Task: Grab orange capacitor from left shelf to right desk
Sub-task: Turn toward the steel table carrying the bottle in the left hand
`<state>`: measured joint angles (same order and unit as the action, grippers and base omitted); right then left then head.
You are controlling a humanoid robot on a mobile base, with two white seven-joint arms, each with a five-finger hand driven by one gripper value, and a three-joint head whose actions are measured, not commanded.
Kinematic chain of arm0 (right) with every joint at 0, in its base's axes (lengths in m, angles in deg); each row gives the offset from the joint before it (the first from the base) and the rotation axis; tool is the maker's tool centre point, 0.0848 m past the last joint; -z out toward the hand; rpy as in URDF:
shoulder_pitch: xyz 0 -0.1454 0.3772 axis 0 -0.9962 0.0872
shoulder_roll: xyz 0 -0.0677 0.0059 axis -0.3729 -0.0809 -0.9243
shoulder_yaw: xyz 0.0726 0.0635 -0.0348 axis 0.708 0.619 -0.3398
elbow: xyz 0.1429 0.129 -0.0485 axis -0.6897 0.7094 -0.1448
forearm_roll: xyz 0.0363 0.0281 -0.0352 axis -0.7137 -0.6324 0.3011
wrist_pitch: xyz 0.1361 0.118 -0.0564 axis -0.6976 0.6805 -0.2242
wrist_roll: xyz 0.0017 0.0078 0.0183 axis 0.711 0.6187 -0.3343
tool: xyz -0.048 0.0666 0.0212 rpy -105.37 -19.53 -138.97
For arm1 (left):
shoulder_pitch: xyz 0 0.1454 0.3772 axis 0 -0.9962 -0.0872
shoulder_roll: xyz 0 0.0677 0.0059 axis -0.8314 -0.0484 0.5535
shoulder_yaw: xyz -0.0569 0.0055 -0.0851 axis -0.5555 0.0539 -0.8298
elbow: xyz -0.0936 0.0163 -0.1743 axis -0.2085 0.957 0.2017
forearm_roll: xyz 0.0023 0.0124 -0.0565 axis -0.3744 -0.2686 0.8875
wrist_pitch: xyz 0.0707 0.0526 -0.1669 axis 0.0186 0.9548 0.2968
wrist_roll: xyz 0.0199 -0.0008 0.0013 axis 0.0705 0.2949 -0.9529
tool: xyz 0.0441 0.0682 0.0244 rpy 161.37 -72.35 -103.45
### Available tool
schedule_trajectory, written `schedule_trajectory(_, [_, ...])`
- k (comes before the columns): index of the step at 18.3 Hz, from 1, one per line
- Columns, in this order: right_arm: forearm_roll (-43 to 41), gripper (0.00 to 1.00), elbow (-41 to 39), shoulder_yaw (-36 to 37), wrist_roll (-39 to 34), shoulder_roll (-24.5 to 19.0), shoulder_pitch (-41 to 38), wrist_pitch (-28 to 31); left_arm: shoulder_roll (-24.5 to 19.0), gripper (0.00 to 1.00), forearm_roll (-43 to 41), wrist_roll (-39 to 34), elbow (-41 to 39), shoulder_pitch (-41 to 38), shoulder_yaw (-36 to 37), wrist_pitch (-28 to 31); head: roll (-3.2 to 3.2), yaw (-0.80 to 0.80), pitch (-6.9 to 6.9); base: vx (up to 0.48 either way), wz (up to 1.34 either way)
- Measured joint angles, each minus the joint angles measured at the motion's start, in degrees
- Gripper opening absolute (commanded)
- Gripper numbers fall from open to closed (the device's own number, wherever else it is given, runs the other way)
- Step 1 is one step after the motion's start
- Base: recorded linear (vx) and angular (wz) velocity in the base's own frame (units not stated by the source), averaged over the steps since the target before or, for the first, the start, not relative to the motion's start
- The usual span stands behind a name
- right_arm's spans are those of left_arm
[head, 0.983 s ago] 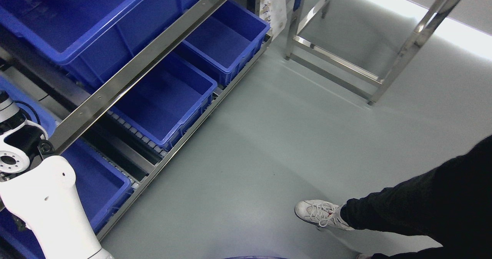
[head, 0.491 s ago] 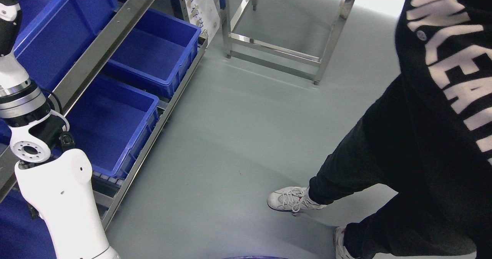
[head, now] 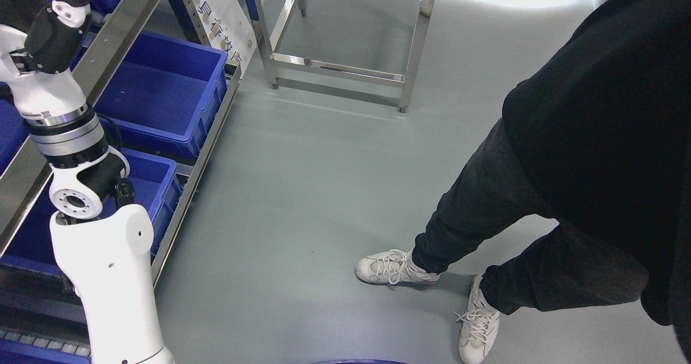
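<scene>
View panned right; left arm [head: 81, 153] reaches up past shelf [head: 116, 34], hand cropped, grip unclear; person [head: 567, 153] nearer.

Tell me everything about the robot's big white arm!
The left arm comes up from the bottom left corner. Its lower part is smooth white shell, likely plastic, with small holes. Above sits a round black and white joint, then a silver ring and another white part. It stands before the blue bins. Its top runs out of view.
</scene>
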<state>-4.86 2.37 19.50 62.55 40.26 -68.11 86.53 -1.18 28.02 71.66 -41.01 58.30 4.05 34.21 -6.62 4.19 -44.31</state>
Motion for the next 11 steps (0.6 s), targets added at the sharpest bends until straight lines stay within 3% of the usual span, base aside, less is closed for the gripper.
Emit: schedule_trajectory(11, [0.00, 1.00, 0.00, 0.00, 0.00, 0.00, 0.03, 0.02, 0.06, 0.08, 0.01, -0.53, -0.10, -0.45, 9.95, -0.38, 0.00, 0.00, -0.01, 0.093, -0.16])
